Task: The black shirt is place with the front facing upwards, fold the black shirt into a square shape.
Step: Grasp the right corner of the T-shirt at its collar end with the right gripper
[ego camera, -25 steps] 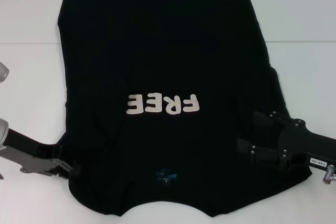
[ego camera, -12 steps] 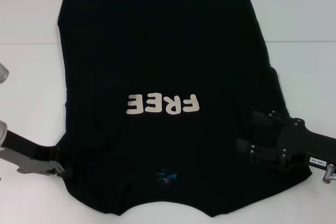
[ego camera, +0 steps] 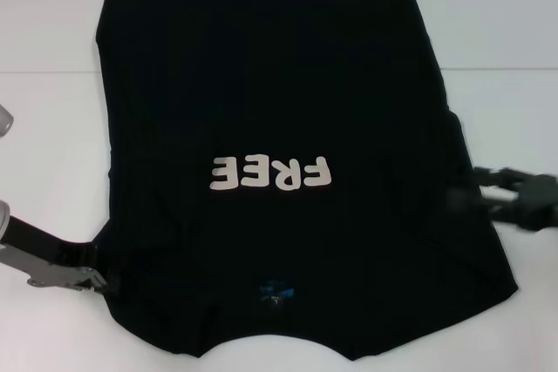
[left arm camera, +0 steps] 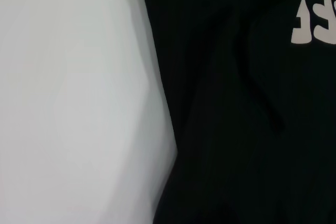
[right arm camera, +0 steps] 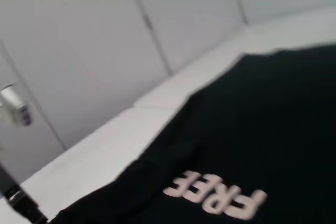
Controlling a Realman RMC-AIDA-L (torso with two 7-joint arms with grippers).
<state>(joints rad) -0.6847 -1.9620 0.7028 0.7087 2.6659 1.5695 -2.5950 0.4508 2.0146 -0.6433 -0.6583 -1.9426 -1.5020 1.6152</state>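
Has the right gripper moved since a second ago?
Yes. The right gripper has pulled outward to the black cloth T-shirt's right edge, farther from its cream lettering.

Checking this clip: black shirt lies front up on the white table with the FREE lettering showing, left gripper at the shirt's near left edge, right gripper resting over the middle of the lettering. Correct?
Not quite. In the head view the right gripper is at the right edge of the black shirt, well clear of the FREE lettering. The rest holds: front up on the white table, left gripper at the near left edge.
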